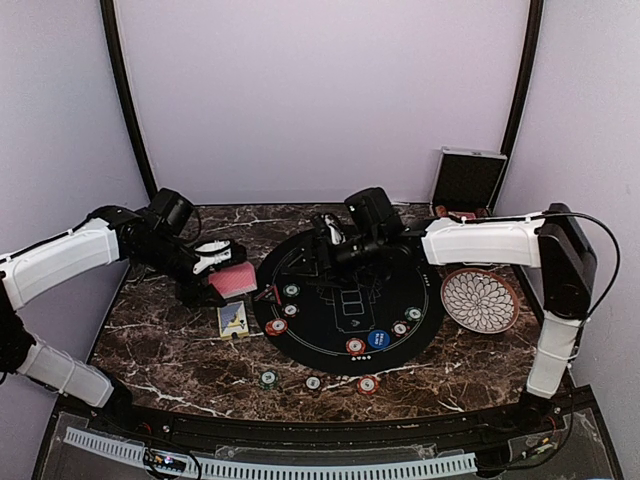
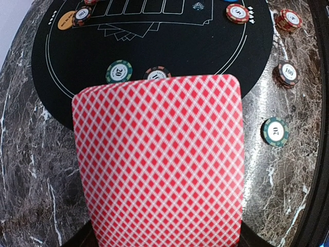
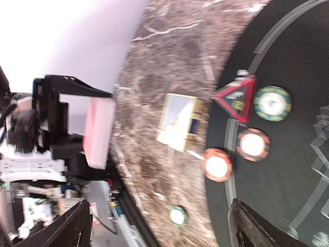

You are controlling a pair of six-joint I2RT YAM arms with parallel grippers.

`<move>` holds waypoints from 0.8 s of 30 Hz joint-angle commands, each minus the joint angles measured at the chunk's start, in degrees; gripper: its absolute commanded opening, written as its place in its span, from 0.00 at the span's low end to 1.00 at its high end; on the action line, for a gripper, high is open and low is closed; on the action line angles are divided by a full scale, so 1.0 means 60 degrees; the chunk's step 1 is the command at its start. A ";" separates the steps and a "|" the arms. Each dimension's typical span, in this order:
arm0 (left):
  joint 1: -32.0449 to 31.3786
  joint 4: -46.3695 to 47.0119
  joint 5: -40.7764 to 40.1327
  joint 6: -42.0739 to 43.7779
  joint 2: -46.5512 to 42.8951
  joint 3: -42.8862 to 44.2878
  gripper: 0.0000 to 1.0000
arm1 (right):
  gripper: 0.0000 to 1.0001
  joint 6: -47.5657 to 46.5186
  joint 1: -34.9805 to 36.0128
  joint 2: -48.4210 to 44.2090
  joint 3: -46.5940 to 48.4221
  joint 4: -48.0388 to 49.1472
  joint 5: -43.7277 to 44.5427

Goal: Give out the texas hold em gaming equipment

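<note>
My left gripper [image 1: 212, 278] is shut on a stack of red-backed playing cards [image 1: 234, 281], held over the marble left of the black round mat [image 1: 330, 350]. The card backs [image 2: 159, 159] fill the left wrist view and hide the jaws. My right gripper [image 1: 322, 250] hovers over the mat's far left part, open and empty, its dark fingers [image 3: 69, 226] wide apart. Poker chips lie on the mat: a green one [image 1: 291, 290], a red one [image 1: 276, 326], another red one [image 1: 356, 346], beside a blue button [image 1: 377, 339]. An orange button [image 2: 66, 20] sits at the mat's edge.
A pale yellow-and-blue card pack [image 1: 233, 319] lies on the marble by the mat. Loose chips [image 1: 268, 379] [image 1: 368, 384] sit near the front edge. A white patterned plate [image 1: 481, 299] is at the right, a black case [image 1: 468, 180] at the back right. A red triangular marker [image 3: 237, 96] stands by the green chip.
</note>
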 commanded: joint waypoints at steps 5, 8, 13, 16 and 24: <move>-0.0470 -0.0616 0.0373 -0.0282 -0.0284 0.0570 0.00 | 0.93 0.1327 0.0416 0.0965 0.0967 0.2289 -0.1695; -0.0555 -0.0604 0.0338 -0.0295 -0.0231 0.0714 0.00 | 0.92 0.1535 0.0461 0.1229 0.1156 0.2448 -0.1863; -0.0700 -0.0629 0.0338 -0.0305 -0.0123 0.0977 0.00 | 0.89 0.1588 0.0504 0.1699 0.1600 0.2328 -0.2034; -0.0831 -0.0644 0.0256 -0.0265 -0.0055 0.1052 0.00 | 0.88 0.1686 0.0555 0.1973 0.1849 0.2390 -0.2195; -0.1019 -0.0572 0.0190 -0.0261 0.0178 0.1303 0.00 | 0.79 0.2265 0.0579 0.2604 0.2391 0.3048 -0.2715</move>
